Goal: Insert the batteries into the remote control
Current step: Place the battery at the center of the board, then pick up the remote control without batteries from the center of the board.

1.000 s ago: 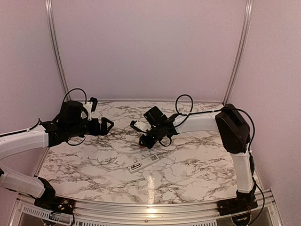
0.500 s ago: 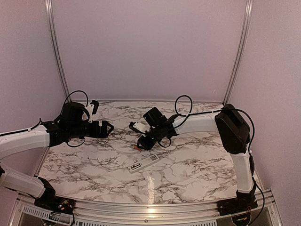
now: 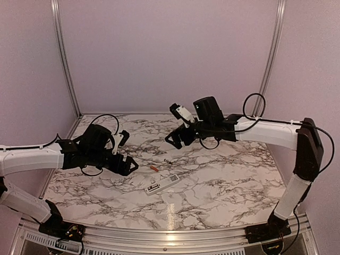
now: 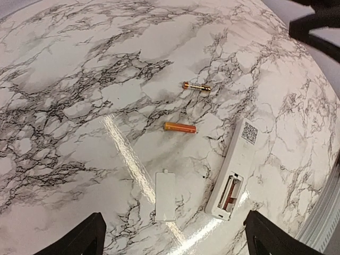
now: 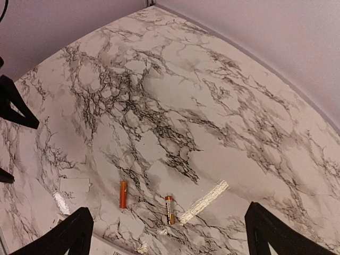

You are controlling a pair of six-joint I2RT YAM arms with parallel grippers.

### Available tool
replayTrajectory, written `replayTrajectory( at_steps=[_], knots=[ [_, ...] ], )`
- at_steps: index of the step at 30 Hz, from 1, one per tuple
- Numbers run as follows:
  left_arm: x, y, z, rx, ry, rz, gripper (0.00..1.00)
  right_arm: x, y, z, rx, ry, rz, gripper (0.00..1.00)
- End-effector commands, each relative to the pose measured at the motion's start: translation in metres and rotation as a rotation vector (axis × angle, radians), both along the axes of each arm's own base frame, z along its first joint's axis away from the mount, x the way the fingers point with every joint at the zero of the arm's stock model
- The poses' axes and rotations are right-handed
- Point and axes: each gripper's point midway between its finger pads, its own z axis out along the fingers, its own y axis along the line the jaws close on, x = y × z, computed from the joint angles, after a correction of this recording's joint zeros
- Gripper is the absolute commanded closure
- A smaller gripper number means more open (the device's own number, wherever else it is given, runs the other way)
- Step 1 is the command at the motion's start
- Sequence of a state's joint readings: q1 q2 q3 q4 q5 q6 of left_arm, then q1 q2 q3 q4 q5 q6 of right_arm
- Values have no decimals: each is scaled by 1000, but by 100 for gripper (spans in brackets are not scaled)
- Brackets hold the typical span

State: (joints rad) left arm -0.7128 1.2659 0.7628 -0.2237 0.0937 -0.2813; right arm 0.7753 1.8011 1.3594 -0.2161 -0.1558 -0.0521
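The left gripper (image 4: 172, 240) is wide open and holds nothing. Its two black fingertips (image 4: 79, 239) sit far apart at the bottom of the left wrist view. It hangs low over the marble table (image 4: 64, 79).

Just past the fingertips lies a small white lid (image 4: 165, 195), flat on the table. Next to the lid, on its right in this view, is the remote control (image 4: 236, 159). It lies face down. Its battery bay (image 4: 228, 192) is open at the end near the gripper.

A little farther out is the orange battery (image 4: 180, 127). It lies on its side on the table, near the remote but not touching it. Beyond that one is the darker battery (image 4: 197, 86), also on its side. The two lie near each other but do not touch.

The right gripper (image 5: 170, 236) is open too, with nothing between its fingers. In the top view it is held up high over the far part of the table. Both batteries lie on the table below it, well apart from it.
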Motion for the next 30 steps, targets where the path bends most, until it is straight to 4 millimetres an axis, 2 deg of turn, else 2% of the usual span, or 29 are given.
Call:
replayTrajectory(
  at_steps=[1, 5, 9, 14, 20, 25, 30],
  knots=[
    [-28, -18, -33, 165, 59, -134, 5, 20, -48, 60, 199, -42, -147, 1],
    [-37, -35, -51, 227, 72, -212, 7, 9, -83, 87, 349, -54, -164, 1],
    [-46, -58, -61, 297, 63, -317, 10, -3, -101, 78, 329, -50, -197, 1],
    [-48, -81, -77, 363, 60, -380, 15, -21, -111, 61, 327, -23, -196, 1],
    [-48, -98, -92, 414, 70, -432, 20, -38, -112, 52, 317, 60, -172, 1],
    [-54, -103, -106, 457, 91, -467, 27, -53, -111, 42, 357, 128, -139, 1],
    [-54, -101, -115, 505, 85, -458, 41, -51, -123, 37, 423, 162, -160, 1]
  ],
)
